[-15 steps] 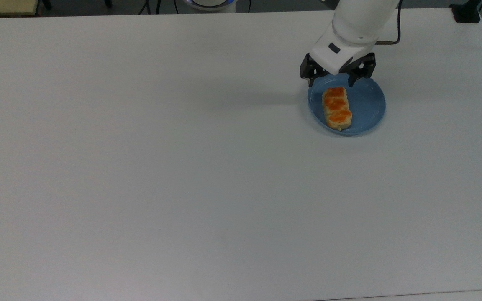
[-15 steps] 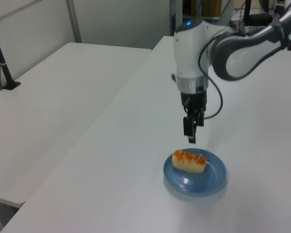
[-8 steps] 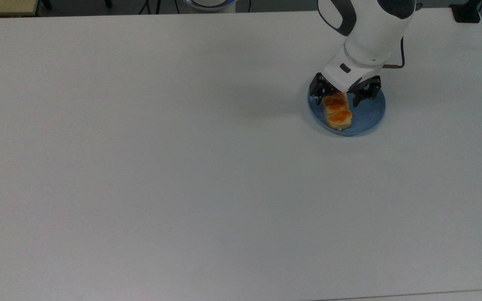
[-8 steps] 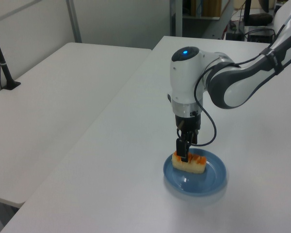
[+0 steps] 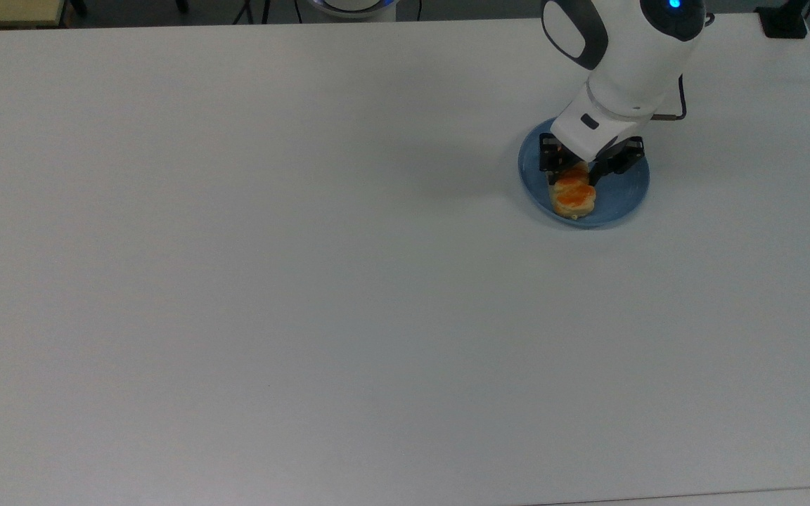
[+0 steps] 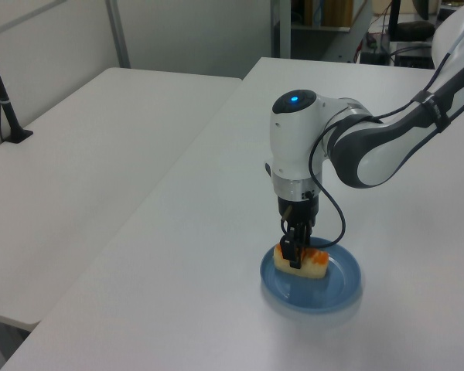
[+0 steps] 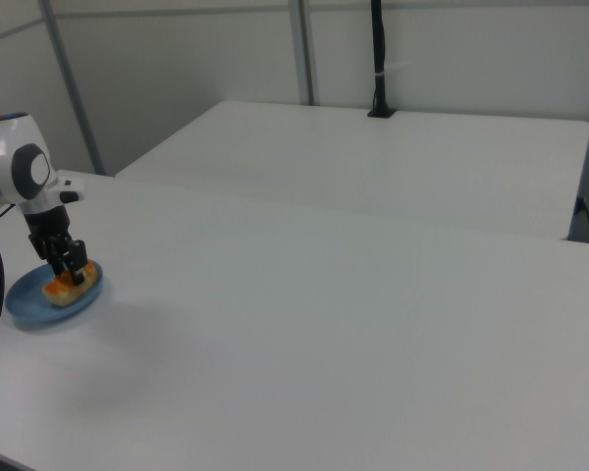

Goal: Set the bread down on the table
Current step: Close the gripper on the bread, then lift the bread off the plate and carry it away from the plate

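A: Going left to right in the top view, what do you meet first?

B: A long stretch of bare white table (image 5: 271, 281), then the round blue plate (image 5: 626, 200) near the top view's right edge, with the bread (image 5: 574, 198) lying on it.

A: And the gripper (image 5: 571, 167)?

B: It is down over the far end of the bun. One black finger (image 5: 547, 160) stands on the top view's left of the bread and the other on its right, so the bun sits between them.

A: Are they pressed onto it?

B: They are narrowed to about the bun's width and appear to touch its sides. In the left view the gripper (image 6: 294, 251) reaches down across the bread (image 6: 303, 263), which rests flat on the plate (image 6: 336, 286).

A: The right view?

B: The bread (image 7: 67, 287) lies on the plate (image 7: 29, 306), on the table (image 7: 353, 334), at the right view's left.
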